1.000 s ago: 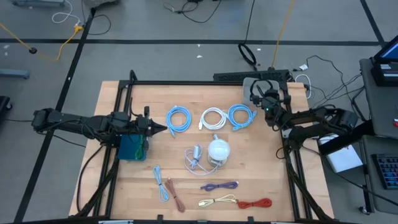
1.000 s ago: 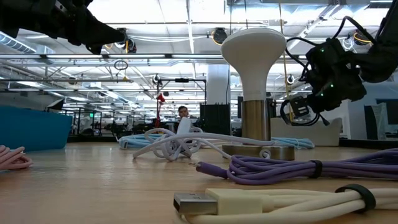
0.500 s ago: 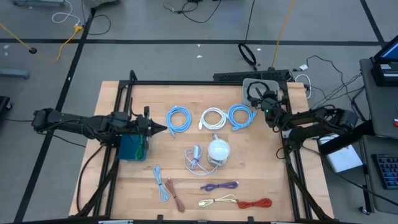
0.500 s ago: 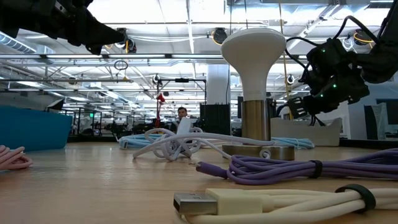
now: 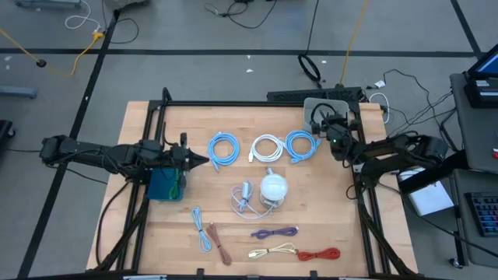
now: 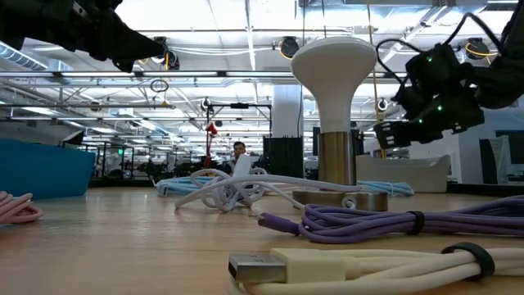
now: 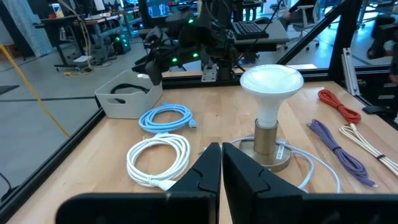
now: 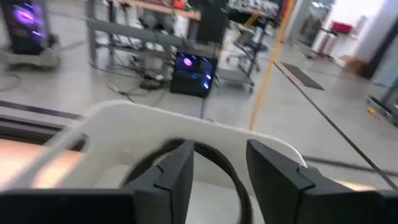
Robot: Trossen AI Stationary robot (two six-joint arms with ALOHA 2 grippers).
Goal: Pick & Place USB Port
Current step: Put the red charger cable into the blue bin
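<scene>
Your right pincer hovers over the pale grey plastic bin at the far right corner of the light wooden desk. Its two fingers stand apart with a clear gap, and nothing is gripped between them. In the right wrist view, a coiled black cable lies inside the bin directly beneath that gap; in the left wrist view the same cable shows as a dark loop in the bin. Whether it carries a USB plug you cannot tell.

Your left pincer waits at the desk's left side, above the blue box, with its fingers pressed narrow, nearly together, and nothing between them.

Along the far half of the desk, three cable coils lie in a row: a light blue coil, a white coil, and a second light blue coil nearest the bin. At the centre stands a white dome-headed lamp on a metal base, with a loose grey-white cable just beside it. Nearer the front edge lie a purple bundled cable, a cream bundled cable, a red cable, a pale blue cable and a brown-pink cable.
</scene>
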